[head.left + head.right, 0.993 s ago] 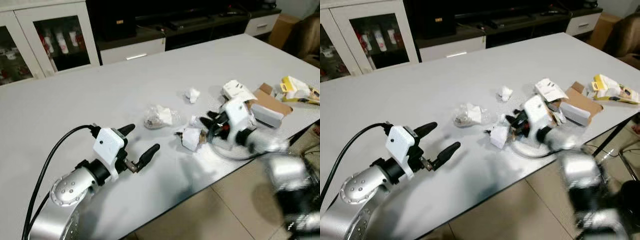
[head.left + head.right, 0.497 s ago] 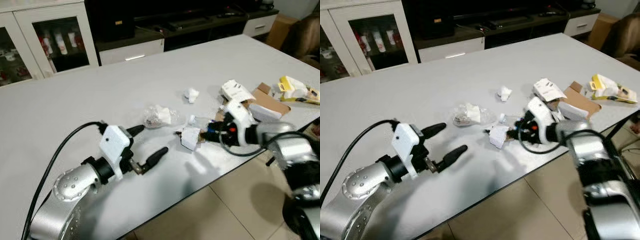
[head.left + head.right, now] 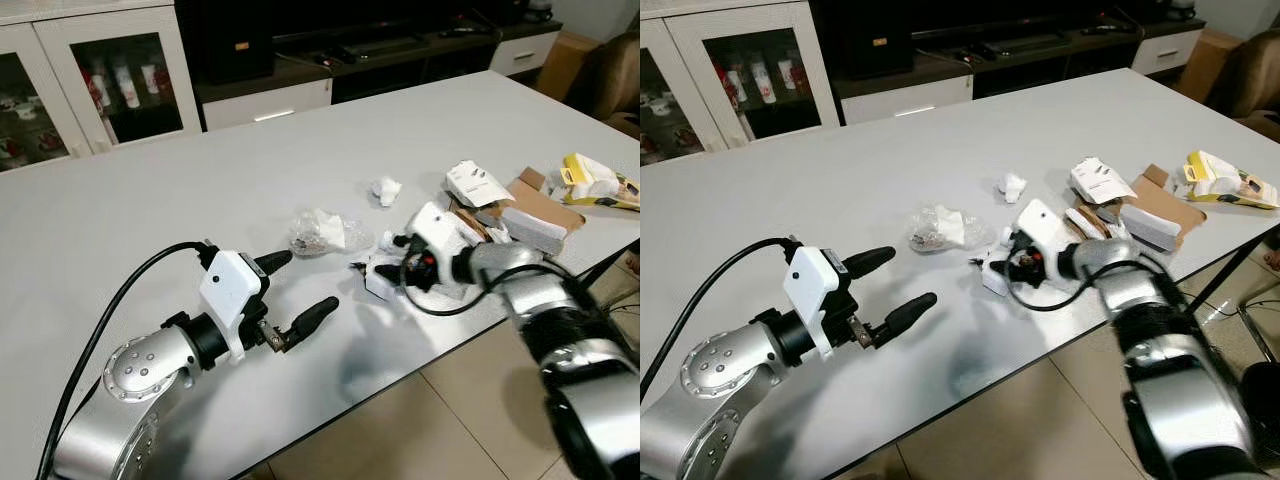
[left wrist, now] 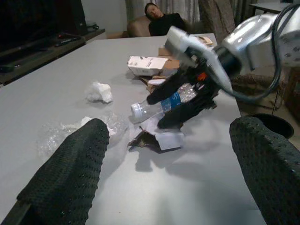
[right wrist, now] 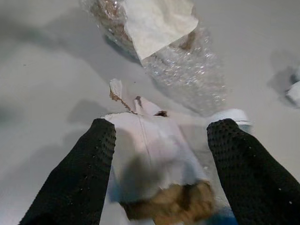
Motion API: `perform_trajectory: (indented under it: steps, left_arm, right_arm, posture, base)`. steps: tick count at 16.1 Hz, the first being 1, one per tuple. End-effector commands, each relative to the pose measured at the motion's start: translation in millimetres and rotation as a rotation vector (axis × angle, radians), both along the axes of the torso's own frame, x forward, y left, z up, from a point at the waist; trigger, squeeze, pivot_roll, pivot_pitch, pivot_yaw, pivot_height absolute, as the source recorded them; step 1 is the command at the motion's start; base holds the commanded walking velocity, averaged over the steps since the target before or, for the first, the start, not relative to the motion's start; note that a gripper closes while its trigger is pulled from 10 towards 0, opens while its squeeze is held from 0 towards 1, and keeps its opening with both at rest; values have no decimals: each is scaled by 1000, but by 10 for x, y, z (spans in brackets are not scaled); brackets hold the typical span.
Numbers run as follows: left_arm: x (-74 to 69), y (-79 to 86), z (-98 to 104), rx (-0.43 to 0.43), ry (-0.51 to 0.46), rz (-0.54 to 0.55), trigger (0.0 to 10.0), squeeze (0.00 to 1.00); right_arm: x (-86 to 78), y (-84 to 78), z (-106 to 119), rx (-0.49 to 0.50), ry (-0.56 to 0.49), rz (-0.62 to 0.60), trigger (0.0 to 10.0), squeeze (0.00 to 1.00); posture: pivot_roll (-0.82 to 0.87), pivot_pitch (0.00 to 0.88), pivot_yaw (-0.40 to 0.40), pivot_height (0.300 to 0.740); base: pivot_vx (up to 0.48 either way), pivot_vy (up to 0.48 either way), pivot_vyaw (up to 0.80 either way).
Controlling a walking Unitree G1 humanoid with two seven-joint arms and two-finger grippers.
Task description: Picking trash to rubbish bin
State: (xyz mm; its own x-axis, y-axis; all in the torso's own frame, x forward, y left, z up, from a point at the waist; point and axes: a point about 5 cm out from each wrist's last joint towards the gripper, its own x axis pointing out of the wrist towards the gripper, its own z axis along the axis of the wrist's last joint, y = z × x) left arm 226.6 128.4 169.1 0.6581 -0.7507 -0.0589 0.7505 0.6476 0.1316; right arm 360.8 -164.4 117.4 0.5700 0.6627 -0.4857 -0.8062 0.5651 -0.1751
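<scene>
Right gripper [image 3: 385, 270] straddles torn paper [image 5: 150, 154] beside a bottle [image 4: 161, 104], fingers wide. Left gripper [image 3: 300, 290] hovers wide over the tabletop [image 3: 150, 200].

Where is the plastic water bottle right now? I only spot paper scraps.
In the left wrist view, the water bottle lies on the table under the right tool, beside the torn white paper, right of the bubble wrap.

You can see the plastic bottle [image 4: 161, 104] in the left wrist view: the right gripper [image 4: 180, 101] covers only part of it.
</scene>
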Motion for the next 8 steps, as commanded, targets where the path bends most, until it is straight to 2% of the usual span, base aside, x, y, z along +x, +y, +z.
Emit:
perform_trajectory:
  steps: [1,3,8]
  left_arm:
    - [-40,-21,31,7,0,-31,10000,0]
    - [-56,-20,23,10,8,-36,10000,0]
    - [-72,2,-9,19,24,-35,10000,0]
  right_arm:
    - [35,2,-5,-8,-2,-24,10000,0]
    - [24,12,-63,-6,28,-36,10000,0]
    - [-40,-9,-241,-81,103,-36,10000,0]
  posture:
    - [77,0,-7,740]
    - [80,4,-8,740]
    - [81,7,-10,740]
  base:
    - [0,0,0]
    - [0,0,0]
    - [0,0,0]
